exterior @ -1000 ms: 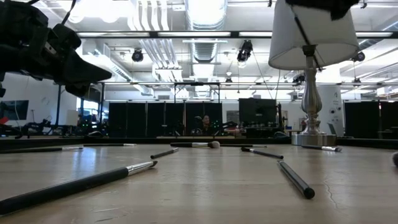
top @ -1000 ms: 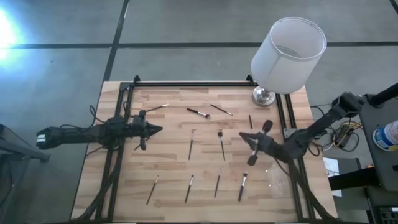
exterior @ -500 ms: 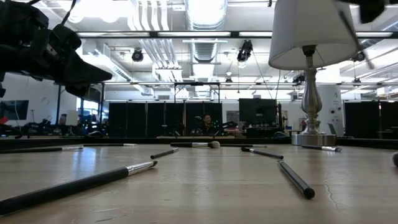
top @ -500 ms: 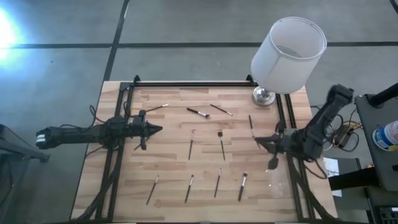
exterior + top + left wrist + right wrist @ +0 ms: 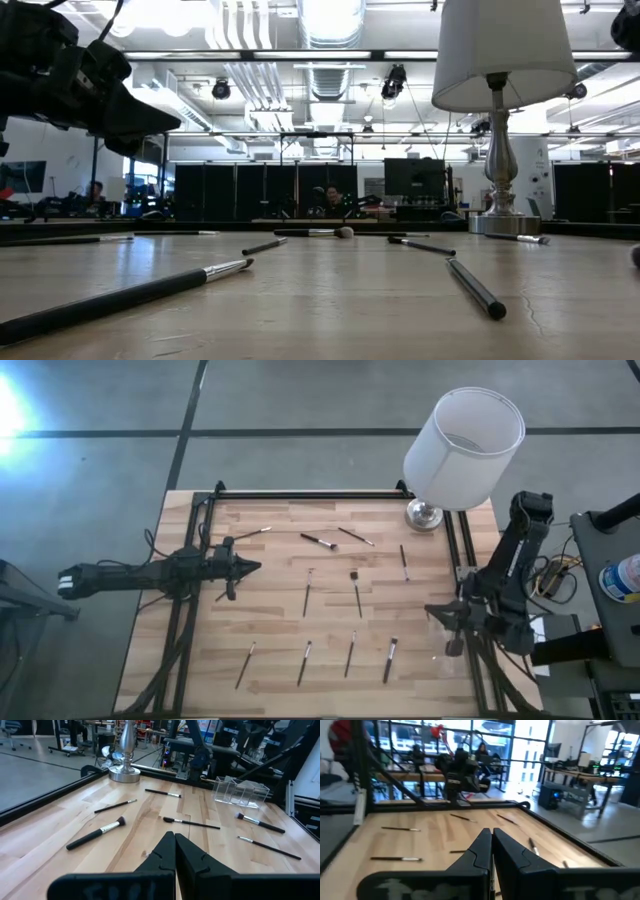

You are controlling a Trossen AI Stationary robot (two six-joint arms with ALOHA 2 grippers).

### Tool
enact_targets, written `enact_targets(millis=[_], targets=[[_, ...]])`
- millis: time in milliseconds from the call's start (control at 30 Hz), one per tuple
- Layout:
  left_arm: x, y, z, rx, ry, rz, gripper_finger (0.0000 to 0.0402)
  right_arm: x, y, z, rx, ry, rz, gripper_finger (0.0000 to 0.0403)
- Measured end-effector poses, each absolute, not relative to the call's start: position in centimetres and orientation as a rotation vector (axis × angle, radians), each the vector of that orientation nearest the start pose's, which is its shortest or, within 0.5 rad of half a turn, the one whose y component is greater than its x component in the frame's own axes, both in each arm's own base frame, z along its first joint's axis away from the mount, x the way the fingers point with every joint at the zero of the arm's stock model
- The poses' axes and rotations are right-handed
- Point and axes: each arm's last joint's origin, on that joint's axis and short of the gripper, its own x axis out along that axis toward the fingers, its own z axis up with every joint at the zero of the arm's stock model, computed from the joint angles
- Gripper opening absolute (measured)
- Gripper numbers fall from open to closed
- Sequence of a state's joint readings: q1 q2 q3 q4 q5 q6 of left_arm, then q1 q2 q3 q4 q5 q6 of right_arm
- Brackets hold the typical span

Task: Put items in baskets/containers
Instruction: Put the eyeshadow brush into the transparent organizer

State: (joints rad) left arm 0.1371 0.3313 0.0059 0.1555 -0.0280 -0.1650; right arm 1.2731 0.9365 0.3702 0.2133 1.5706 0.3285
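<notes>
My workspace is a pale wooden table (image 5: 280, 630) edged by a black metal frame (image 5: 300, 494). At its far right corner stands a lamp with a big white cylindrical shade (image 5: 464, 448) on a shiny silver base (image 5: 424, 515); level across the boards I see its turned metal stem (image 5: 497, 150). Beyond the table, a person (image 5: 331, 196) sits at a desk among dark monitors, and bright tube lights (image 5: 330, 20) run along the ceiling.

pale wood table (image 5: 280, 620), dark brushes (image 5: 306, 600), white lampshade (image 5: 464, 448), blk arms.
</notes>
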Motion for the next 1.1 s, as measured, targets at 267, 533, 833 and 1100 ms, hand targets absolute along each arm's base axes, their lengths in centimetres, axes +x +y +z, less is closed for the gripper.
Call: enact_targets(millis=[267, 533, 833, 1100], targets=[[11.6, 1.7, 15.1, -0.171, 0.164, 0.178, 0.0, 7.3, 15.4, 22.9, -0.038, 0.005, -0.274, 0.0008], [11.7, 1.7, 14.9, -0.172, 0.18, 0.18, 0.0, 5.9, 15.2, 22.4, 0.065, 0.003, -0.163, 0.0008], [11.7, 1.7, 14.9, -0.169, 0.179, 0.179, 0.0, 4.5, 17.7, 22.4, 0.241, 0.048, 0.031, 0.0008], [11.7, 1.7, 14.9, -0.173, 0.178, 0.179, 0.0, 4.0, 20.4, 20.5, 0.272, 0.078, 0.07, 0.0008]])
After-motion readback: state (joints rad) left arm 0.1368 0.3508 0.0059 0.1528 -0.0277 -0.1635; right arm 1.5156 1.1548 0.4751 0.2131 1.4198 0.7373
